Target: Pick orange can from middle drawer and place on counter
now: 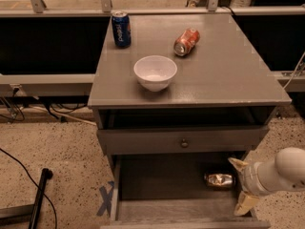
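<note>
The orange can [219, 180] lies on its side on the floor of the open middle drawer [162, 187], near the drawer's right wall. My gripper [242, 182] is at the lower right, just right of the can, with one pale finger above and one below; the fingers stand apart and hold nothing. The white arm reaches in from the right edge. The counter [228, 75] is the grey cabinet top above.
On the counter stand a white bowl [155, 72], an upright blue Pepsi can [121, 28] and a red-orange can [186, 41] lying on its side. A closed drawer front with a round knob [184, 142] sits above the open drawer. A black cable and pole [40, 194] lie on the floor at left.
</note>
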Robot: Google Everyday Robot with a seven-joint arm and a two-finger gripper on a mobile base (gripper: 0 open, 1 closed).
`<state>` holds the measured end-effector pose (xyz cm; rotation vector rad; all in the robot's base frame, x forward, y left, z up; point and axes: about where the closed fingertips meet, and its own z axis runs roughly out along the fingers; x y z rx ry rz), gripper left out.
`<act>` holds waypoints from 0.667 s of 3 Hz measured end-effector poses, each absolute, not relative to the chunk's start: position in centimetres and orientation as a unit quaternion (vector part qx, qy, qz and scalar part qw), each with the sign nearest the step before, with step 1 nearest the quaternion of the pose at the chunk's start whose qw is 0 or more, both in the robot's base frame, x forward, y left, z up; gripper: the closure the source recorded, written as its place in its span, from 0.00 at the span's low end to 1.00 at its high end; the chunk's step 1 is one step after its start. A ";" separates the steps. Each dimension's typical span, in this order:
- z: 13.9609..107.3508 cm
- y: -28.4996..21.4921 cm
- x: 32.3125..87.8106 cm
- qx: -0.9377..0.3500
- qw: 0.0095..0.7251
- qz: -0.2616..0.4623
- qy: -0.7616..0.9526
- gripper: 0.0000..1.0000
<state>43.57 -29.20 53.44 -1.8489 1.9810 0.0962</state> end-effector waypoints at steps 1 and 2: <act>49.5 -29.2 45.6 -0.677 0.198 0.032 0.708 0.00; 45.5 -29.5 46.9 -0.680 0.176 0.036 0.711 0.00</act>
